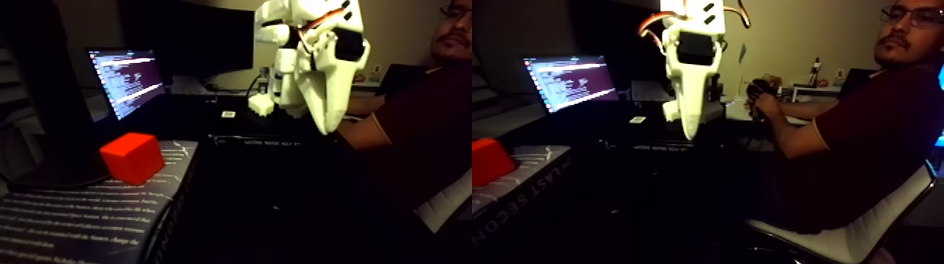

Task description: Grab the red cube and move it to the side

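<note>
The white gripper point(324, 126) hangs empty, jaws seemingly together, well right of the red cube point(132, 157) resting on a book point(84, 218), so it should open wide first, then descend squarely.

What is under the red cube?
The red cube rests on a dark book with white printed text. The part of the cover beneath the cube is hidden, and the surface below the book is too dark to tell.

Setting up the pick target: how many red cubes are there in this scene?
1. The red cube sits on a book, left of the white gripper in the fixed view; the wide picture's right half shows the same cube again at its left edge. The dark surroundings could hide others.
</note>
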`<action>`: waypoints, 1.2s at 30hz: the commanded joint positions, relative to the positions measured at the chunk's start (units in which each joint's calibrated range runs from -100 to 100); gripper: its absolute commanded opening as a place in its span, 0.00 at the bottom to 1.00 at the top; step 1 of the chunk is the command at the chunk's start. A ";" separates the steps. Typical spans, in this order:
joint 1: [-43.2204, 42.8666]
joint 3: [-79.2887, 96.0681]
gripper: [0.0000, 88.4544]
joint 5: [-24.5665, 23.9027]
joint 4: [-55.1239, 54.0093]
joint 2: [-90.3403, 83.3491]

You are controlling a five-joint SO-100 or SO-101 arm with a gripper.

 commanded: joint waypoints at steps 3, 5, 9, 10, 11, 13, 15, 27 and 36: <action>0.14 1.27 0.01 -2.96 3.58 -6.99; 0.30 1.46 0.01 -3.98 4.94 -9.01; 0.47 2.63 0.01 -4.95 6.88 -13.63; 0.47 2.73 0.01 -5.12 7.39 -14.39; 0.30 2.73 0.01 -5.17 7.64 -14.89; 0.22 2.73 0.01 -5.17 7.72 -14.81; 0.39 2.73 0.01 -5.17 7.72 -14.73; 0.64 2.91 0.01 -4.85 7.47 -14.81; 0.72 2.91 0.01 -4.68 7.39 -14.73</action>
